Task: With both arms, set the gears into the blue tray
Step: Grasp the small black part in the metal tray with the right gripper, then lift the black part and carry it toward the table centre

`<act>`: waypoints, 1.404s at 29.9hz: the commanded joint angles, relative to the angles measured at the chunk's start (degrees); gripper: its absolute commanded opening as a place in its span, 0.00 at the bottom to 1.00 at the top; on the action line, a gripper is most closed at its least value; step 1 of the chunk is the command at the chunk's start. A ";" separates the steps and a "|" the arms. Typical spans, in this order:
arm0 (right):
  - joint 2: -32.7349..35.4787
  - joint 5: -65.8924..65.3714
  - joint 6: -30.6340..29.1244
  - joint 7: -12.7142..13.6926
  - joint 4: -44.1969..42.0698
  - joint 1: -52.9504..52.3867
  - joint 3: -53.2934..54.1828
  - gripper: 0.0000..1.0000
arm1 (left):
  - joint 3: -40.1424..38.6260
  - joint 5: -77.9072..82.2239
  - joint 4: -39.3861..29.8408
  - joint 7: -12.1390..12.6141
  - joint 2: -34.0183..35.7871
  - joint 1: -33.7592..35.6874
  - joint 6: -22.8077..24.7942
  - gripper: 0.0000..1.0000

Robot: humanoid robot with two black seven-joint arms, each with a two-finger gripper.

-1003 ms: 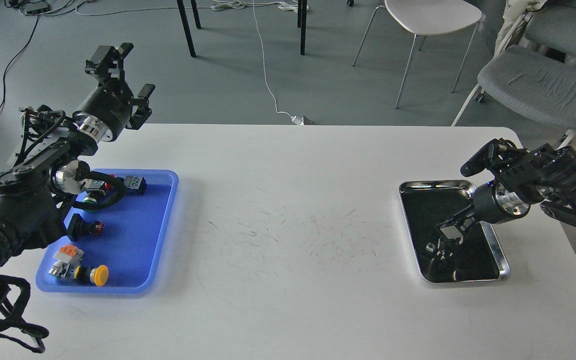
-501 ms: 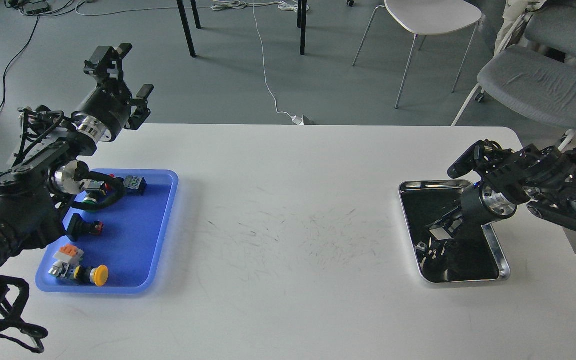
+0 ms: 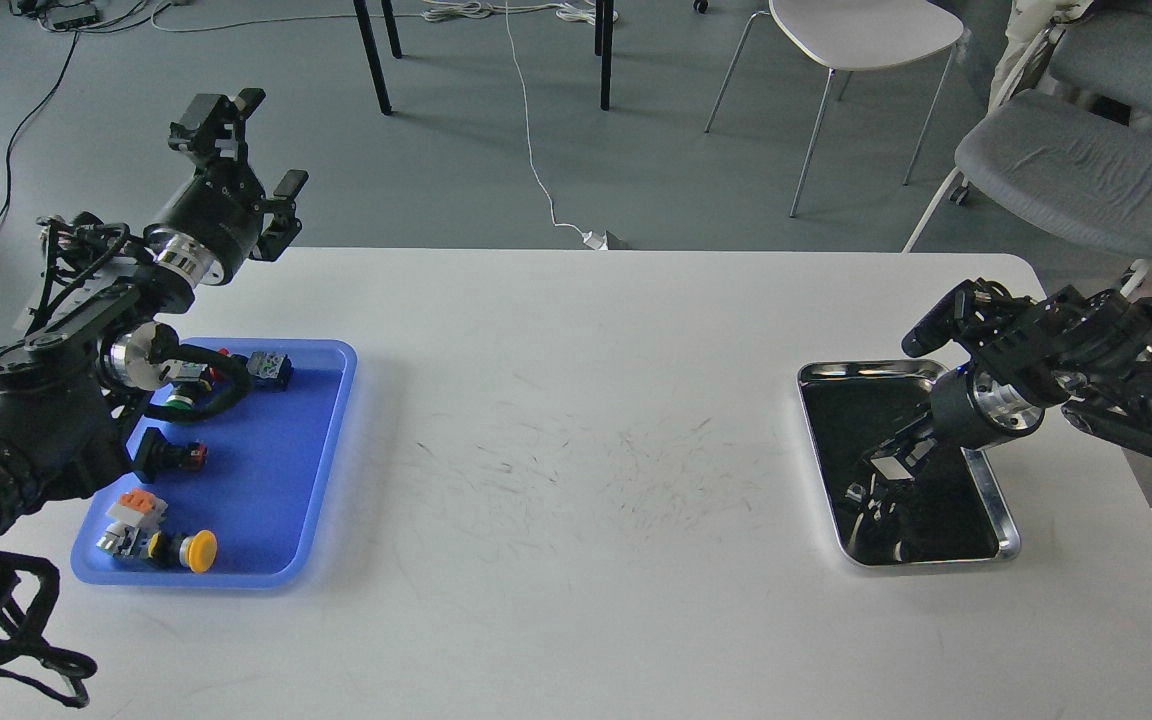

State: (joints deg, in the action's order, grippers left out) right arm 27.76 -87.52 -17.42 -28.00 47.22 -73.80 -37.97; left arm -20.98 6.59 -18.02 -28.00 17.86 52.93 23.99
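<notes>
Over the far left corner of the white worktop (image 3: 576,420), the left gripper (image 3: 258,148) is raised with its two fingers spread wide, holding nothing. Below it the blue tray (image 3: 321,470) lies near the left edge, with several coloured push-button switches (image 3: 186,550) inside. At the right, the right gripper (image 3: 881,485) reaches down into the steel tray (image 3: 1006,520); against the dark interior I cannot tell whether it is parted or closed, and no gears can be made out
</notes>
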 commanded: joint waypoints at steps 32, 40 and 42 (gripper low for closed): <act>-0.07 -0.29 -1.21 0.00 0.06 -1.25 -1.05 0.09 | 0.15 0.18 0.00 0.00 -0.28 -0.54 -0.17 0.99; -0.07 0.68 -1.30 0.00 0.06 -4.94 -0.44 0.05 | 0.15 0.18 0.00 0.00 -0.37 -0.89 -0.17 0.99; -0.25 0.77 -1.39 0.00 -0.02 -6.35 0.00 0.04 | 0.15 0.18 0.00 0.00 -0.37 -0.89 -0.17 0.99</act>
State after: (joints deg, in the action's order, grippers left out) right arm 27.73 -87.00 -18.68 -27.99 47.27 -78.38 -38.55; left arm -20.82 6.77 -18.02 -28.00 17.47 52.06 23.80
